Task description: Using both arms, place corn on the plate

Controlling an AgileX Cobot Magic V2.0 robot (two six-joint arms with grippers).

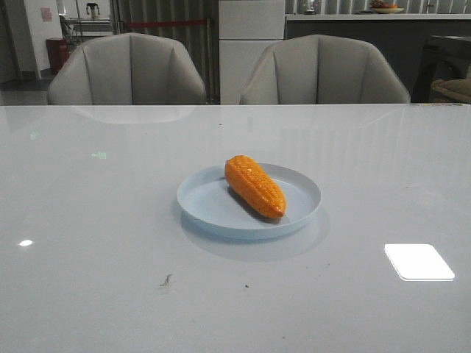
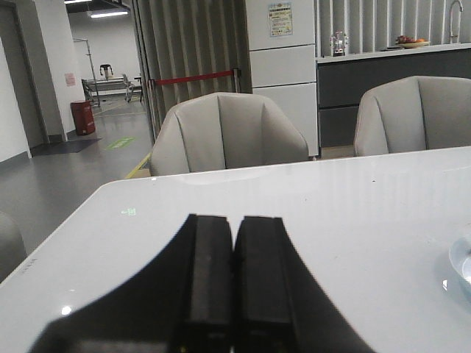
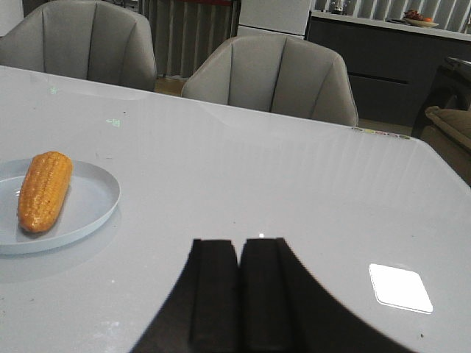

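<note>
Squarely on the pale blue plate (image 1: 213,202) lies the orange corn (image 1: 255,186), set on a slant with its blunt end toward the far chairs and its tapered tip toward the plate's near right rim — the whole cob rests inside the rim. The plate sits near the middle of the glossy white desk (image 1: 88,243), with a bright patch of reflected light on the surface to its right.

The left claw (image 2: 233,279) shows only in its own wrist view: its two black fingers are pressed together with nothing between them, held above bare desk with a sliver of the plate's edge off to one side. The right claw (image 3: 239,294) is likewise closed and empty — well apart from the plate and corn. Two grey chairs (image 1: 126,70) stand behind the desk.
</note>
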